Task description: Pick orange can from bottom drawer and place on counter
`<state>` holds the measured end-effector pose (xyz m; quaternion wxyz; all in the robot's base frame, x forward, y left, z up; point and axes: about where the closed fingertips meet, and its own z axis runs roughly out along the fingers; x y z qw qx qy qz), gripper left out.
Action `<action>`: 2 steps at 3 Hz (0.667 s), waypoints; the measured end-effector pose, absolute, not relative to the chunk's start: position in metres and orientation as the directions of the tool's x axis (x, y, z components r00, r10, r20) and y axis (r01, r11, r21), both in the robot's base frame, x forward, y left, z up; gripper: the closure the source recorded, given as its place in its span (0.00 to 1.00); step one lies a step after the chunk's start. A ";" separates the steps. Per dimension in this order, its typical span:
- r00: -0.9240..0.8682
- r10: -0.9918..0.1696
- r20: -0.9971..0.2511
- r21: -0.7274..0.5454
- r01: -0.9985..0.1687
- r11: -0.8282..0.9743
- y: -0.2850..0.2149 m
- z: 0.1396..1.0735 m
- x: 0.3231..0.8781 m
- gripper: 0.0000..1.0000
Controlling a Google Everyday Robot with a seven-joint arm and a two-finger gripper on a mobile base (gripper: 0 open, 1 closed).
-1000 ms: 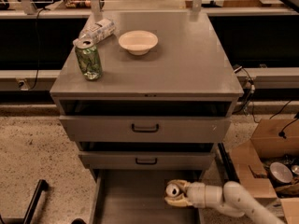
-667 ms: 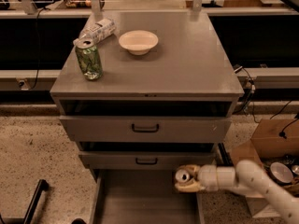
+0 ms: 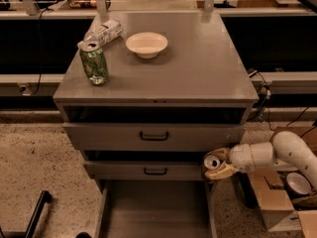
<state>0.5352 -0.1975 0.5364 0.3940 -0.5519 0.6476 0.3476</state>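
The hand [image 3: 217,165] is clamped on the orange can [image 3: 212,162], above the open bottom drawer's [image 3: 153,213] right edge and below the counter [image 3: 208,76], where a green can [image 3: 93,63] stands at the left front and a bowl further back.

Dim warm light, pincer [image 3: 215,164] by shadowed cabinet [image 3: 114,136]

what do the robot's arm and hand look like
The arm is smooth white, built of thick rounded tube segments. The hand, low on the right beside the cabinet, has pale tan fingers. No cables or markings show on either.
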 end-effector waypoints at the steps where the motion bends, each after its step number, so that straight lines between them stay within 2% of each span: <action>1: -0.080 -0.441 -0.894 0.015 -0.989 0.149 -0.197 0.536 0.535 1.00; 2: -0.075 -0.396 -0.915 0.023 -0.991 0.135 -0.192 0.555 0.514 1.00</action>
